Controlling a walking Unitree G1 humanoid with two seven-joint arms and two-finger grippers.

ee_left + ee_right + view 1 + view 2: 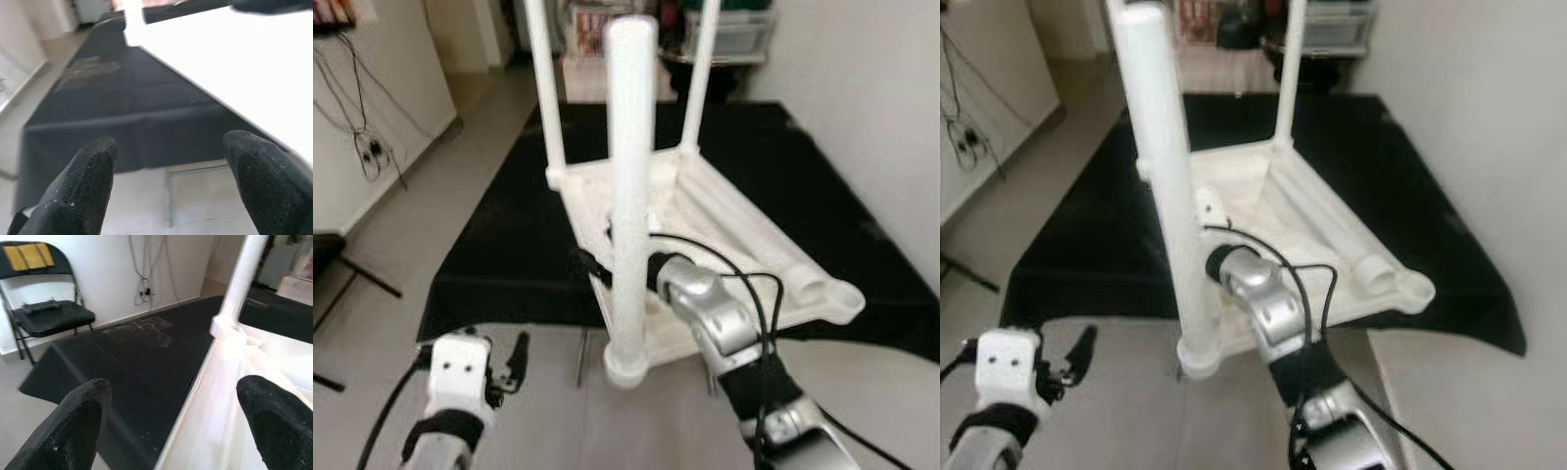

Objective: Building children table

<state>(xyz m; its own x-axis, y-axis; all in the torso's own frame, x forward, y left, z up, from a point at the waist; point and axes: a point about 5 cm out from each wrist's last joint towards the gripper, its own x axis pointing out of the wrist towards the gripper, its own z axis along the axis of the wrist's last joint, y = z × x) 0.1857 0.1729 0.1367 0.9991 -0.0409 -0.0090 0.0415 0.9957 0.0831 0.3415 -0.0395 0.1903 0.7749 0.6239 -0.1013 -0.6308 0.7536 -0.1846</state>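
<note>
While the white table [705, 225] lies upside down on the black mat [499, 245] in the middle of the frame, its legs stick upward, which looks like the sensible pose for fitting legs into the corner sockets. The near leg [631, 186] stands upright in the socket at the lower centre, rising to the top of the frame. Two more legs [543, 88] stand at the far corners, upper centre. The fourth leg [754, 245] seems to lie loose on the underside, pointing to the empty socket at the right, so the job is judged partly done.

The right tool [171, 421] reaches in from the lower right, behind the near leg, its arm [715, 313] bent toward the frame edge. In its wrist view the fingers [73, 426] stand wide apart with the rim of the table between them, clamped on nothing (probably placed to steady or grasp that edge). The left tool [514, 362] hovers at the lower left over the pale floor [391, 215], just short of the mat, also spread open and empty.

The table is plain white plastic, glossy, with round tube legs and a ribbed underside. A folding chair [44, 308] stands by the wall.
</note>
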